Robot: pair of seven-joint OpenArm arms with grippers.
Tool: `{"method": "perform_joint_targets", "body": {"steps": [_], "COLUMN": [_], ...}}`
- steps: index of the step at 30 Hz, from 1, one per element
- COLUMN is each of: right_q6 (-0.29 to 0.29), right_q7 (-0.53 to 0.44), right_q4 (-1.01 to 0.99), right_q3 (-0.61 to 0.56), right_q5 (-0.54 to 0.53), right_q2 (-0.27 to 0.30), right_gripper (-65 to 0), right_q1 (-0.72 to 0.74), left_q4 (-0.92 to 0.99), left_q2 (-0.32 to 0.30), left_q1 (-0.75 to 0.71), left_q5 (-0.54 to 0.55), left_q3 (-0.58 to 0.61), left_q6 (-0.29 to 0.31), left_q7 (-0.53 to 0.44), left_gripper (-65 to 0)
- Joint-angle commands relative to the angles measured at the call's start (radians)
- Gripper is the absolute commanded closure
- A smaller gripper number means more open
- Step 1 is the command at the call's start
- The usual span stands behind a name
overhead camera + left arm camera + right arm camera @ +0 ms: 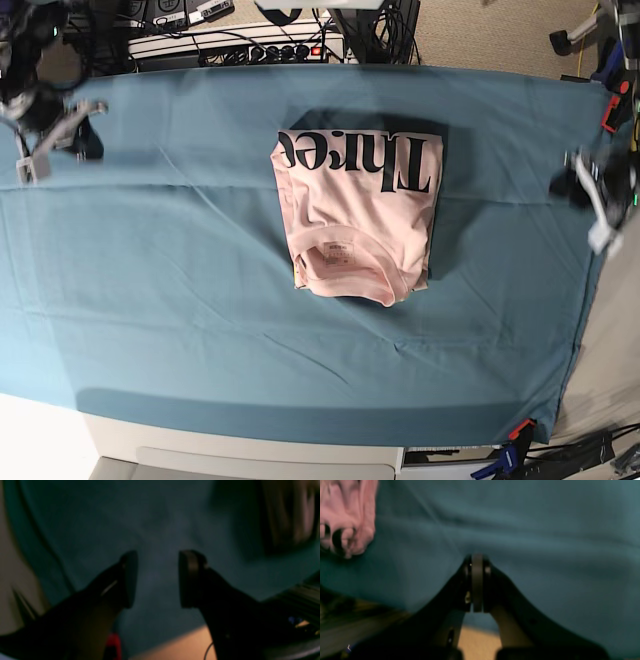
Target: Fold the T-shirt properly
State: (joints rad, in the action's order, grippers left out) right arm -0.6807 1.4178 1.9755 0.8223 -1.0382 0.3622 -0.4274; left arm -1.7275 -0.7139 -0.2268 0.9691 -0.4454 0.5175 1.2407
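Note:
The pale pink T-shirt (360,215) lies folded into a rectangle in the middle of the teal table cloth (160,300). Its black lettering shows along the far edge and its neck points to the near side. My left gripper (598,210) hovers at the cloth's right edge, well clear of the shirt. In its wrist view the left gripper (158,580) is open over bare cloth with nothing between the fingers. My right gripper (45,140) sits at the far left. Up close the right gripper (477,582) is shut on nothing, and a bunched part of the T-shirt (347,517) shows at the top left.
Power strips and cables (240,45) lie behind the table's far edge. A red clamp (517,432) holds the cloth at the near right corner, and another clamp (617,100) sits at the right edge. Wrinkles cross the cloth, and beige floor lies beyond the right side.

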Motion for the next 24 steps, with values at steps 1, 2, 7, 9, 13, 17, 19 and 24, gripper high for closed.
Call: {"method": "perform_joint_targets", "body": {"steps": [1, 2, 7, 9, 13, 17, 19, 24], "right_q6": [-0.007, -0.007, -0.007, -0.007, -0.012, -0.017, -0.017, -0.017], "right_q7": [-0.021, -0.021, -0.021, -0.021, -0.021, -0.021, -0.021, -0.021], "right_q4": [0.039, 0.063, 0.17, 0.185, 0.182, 0.182, 0.172, 0.038], "right_q3": [0.023, 0.035, 0.1, 0.119, 0.129, 0.129, 0.129, 0.125], "right_q5": [-0.02, -0.019, -0.019, -0.019, -0.016, -0.021, -0.031, -0.08], "right_q2": [0.019, 0.019, 0.014, 0.014, 0.011, -0.046, -0.09, -0.114], "right_gripper": [0.0, 0.0, 0.0, 0.0, 0.0, 0.0, 0.0, 0.0], "right_q1": [-0.036, -0.074, -0.245, -0.3, -0.365, -0.375, -0.375, -0.352], "left_q4": [-0.054, -0.092, -0.262, -0.3, -0.301, -0.254, -0.196, 0.019], "left_q2": [-0.006, 0.01, 0.115, 0.165, 0.237, 0.291, 0.314, 0.346], "left_q1": [-0.047, -0.105, -0.373, -0.459, -0.584, -0.658, -0.672, -0.673], "left_q5": [0.023, 0.023, 0.031, 0.035, 0.035, 0.035, 0.035, 0.082], "left_q3": [-0.038, -0.066, -0.204, -0.247, -0.267, -0.264, -0.264, -0.264], "left_q6": [0.005, 0.005, 0.006, 0.029, 0.041, 0.101, 0.122, 0.181], "left_q7": [-0.013, -0.014, -0.019, -0.02, -0.036, -0.051, -0.071, -0.071], "left_gripper": [-25.5, -25.5, -25.5, -25.5, -25.5, -25.4, -25.5, -25.5]}}
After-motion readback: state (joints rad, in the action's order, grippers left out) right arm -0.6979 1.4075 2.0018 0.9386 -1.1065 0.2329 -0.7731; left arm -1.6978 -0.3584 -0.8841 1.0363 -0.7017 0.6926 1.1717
